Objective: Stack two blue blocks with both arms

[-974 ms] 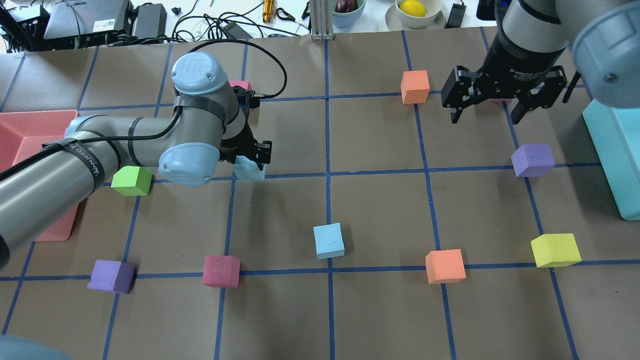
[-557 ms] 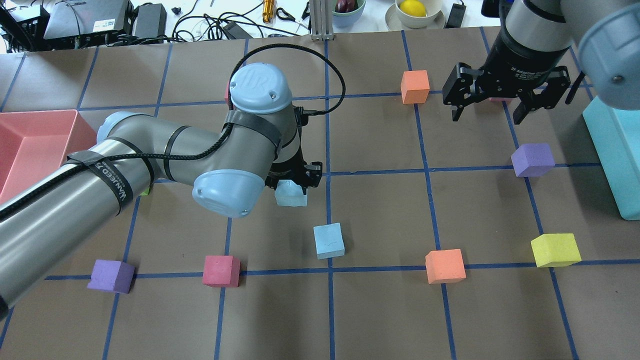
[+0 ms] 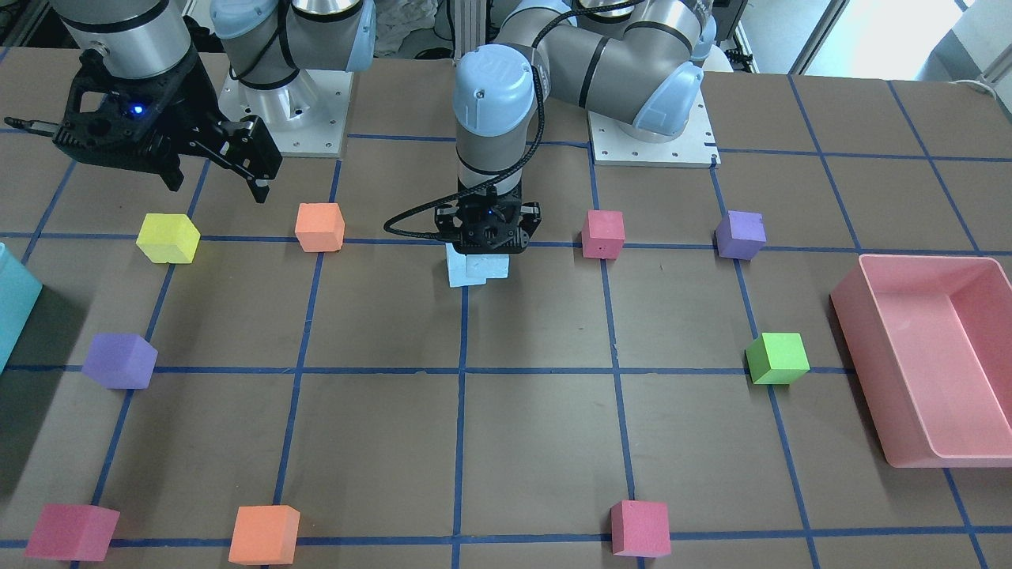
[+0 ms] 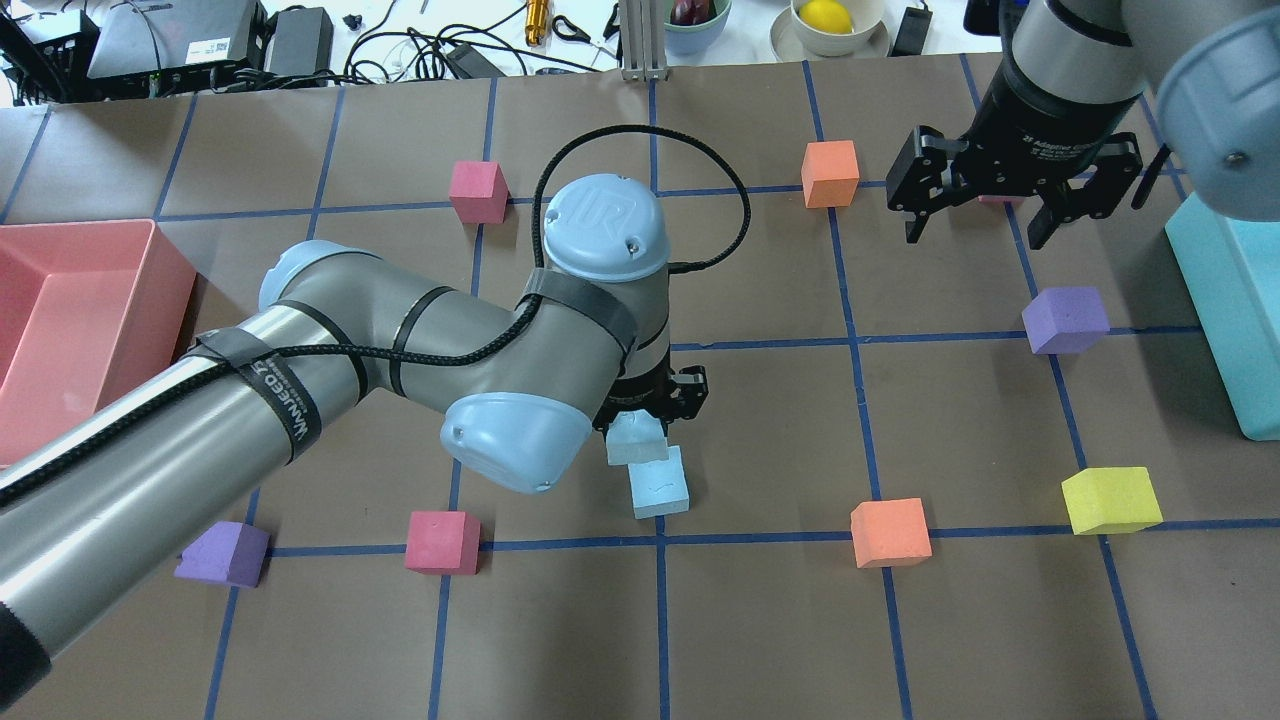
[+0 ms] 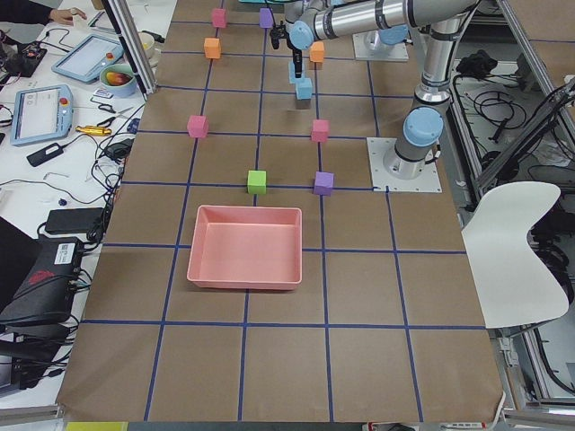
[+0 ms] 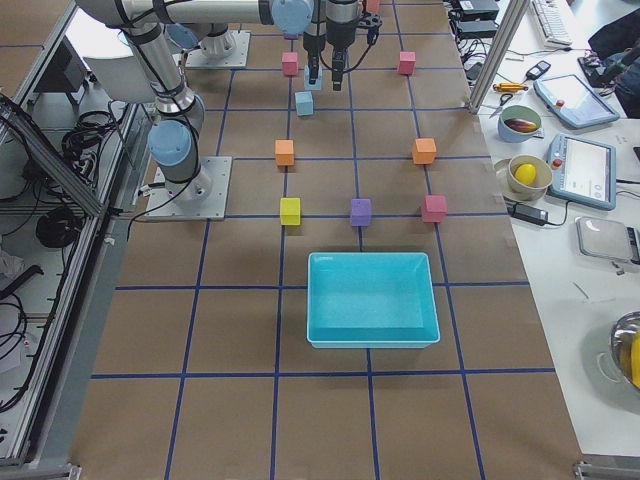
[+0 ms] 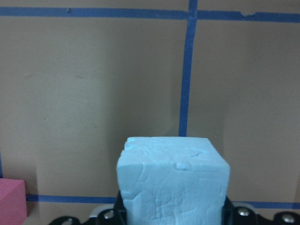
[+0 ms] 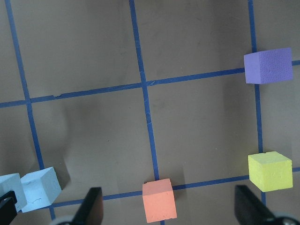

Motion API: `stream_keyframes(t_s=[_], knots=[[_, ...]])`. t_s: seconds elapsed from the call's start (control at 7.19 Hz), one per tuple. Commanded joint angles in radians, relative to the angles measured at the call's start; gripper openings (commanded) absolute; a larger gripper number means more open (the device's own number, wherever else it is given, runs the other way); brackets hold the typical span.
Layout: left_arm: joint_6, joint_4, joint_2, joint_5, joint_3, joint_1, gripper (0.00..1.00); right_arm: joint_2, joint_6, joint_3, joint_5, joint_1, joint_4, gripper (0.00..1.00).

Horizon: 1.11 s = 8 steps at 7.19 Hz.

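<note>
Left gripper (image 4: 640, 425) nearer resting blue block (image 4: 662, 490); tight on carried block (image 4: 637, 445)

Overhead view: the left arm (image 4: 420, 340) covers the body of the left gripper (image 4: 645, 420), but parts of its fingers show. The held blue block (image 4: 637, 440) overlaps one edge of the blue block on the table (image 4: 662, 492), and contact between them cannot be told. The teal bin (image 4: 1225, 320) and pink tray (image 4: 75, 228) are cut by the frame edges. Left wrist view: the held block is cut at the bottom. Right wrist view: the fingertips (image 8: 92, 206) of the right gripper (image 4: 973, 235) are cut at the bottom. Side views: both grippers are too small to read.
</note>
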Motion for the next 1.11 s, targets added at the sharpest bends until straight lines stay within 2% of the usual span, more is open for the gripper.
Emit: stream_keyframes(t_s=[0.0,0.42,0.97], knots=[[-0.045,-0.001,-0.008,-0.011,-0.005,-0.003,0.00,-0.002,0.000,-0.003,0.001,0.000,0.000,1.00],[-0.075,0.022,-0.007,-0.010,-0.036,-0.015,0.00,-0.018,-0.008,-0.003,0.044,0.006,0.038,1.00],[-0.085,0.056,-0.033,-0.012,-0.036,-0.040,0.00,-0.022,-0.063,-0.006,0.046,0.005,0.052,1.00]])
